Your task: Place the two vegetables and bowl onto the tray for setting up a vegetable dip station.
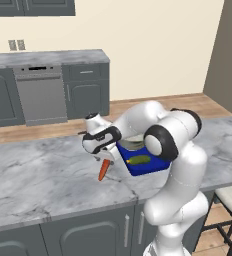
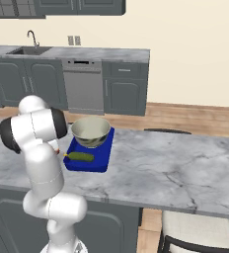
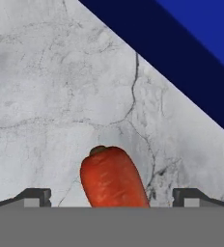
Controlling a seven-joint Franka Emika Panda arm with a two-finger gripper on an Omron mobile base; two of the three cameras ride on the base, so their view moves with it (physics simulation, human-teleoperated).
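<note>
The wide-open, empty gripper (image 3: 112, 195) straddles the tapered orange carrot (image 3: 112, 177) lying on the grey marbled counter (image 3: 46, 96), its long axis apparently running forward between the fingertips, beside the shallow deep-blue tray (image 3: 181, 62).

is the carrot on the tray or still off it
Off it. The carrot lies on the marble counter beside the tray, between the open hand fingers.

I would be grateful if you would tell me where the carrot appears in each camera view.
Left base view: the carrot lies on the counter, lower centre, under the gripper, left of the blue tray.
Right base view: I cannot make it out; the arm covers that spot.
Hand view: bottom centre, between the fingertips.
Shared landmark: the blue tray.
</note>
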